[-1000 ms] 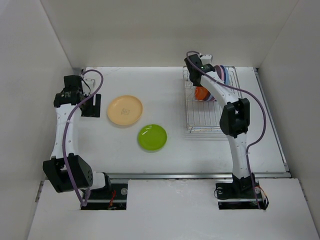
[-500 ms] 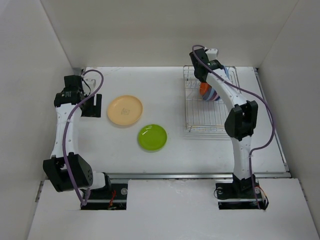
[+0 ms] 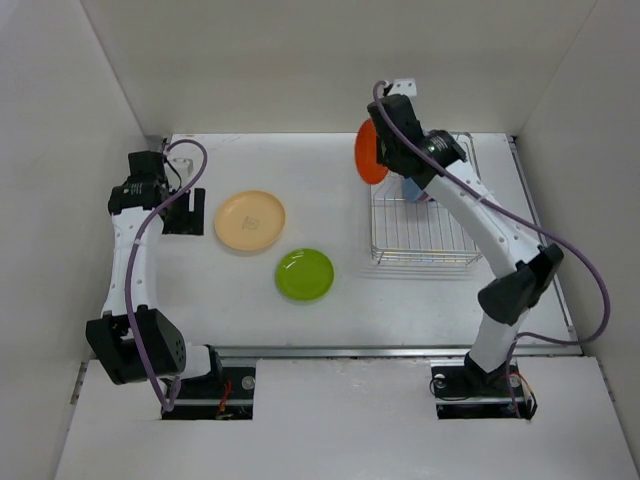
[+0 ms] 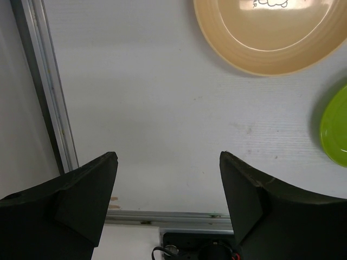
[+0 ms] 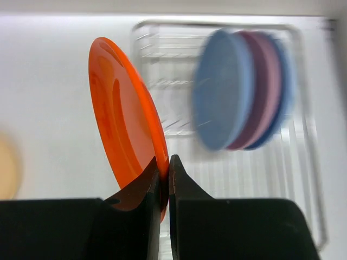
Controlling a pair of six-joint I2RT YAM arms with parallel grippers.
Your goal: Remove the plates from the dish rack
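the right gripper (image 5: 164, 179) is clamped on the lower rim of the orange plate (image 5: 122, 124), its two fingers pressed close on either side of the edge, and it holds the plate upright on edge. from the top camera the orange plate sits over the far left corner of the dish rack (image 3: 420, 225), clear of the wires and apart from the plates left in it. three plates stand on edge, packed together, toward the far end of the rack: the light blue plate (image 5: 222, 103) nearest the orange one, then the pink plate (image 5: 265, 92), then the darker blue plate (image 5: 284, 92) behind (all three are blurred in the wrist view, so their exact slots cannot be told). the pale yellow plate (image 3: 250, 220) lies flat on the table (image 3: 300, 170), well to the left of the rack, and the green plate (image 3: 305, 274) lies flat just beside it, nearer the arm bases, the two not touching. the left gripper (image 4: 167, 162) hangs over bare table near the left edge, left of the yellow plate, its fingers spread wide with nothing between them.
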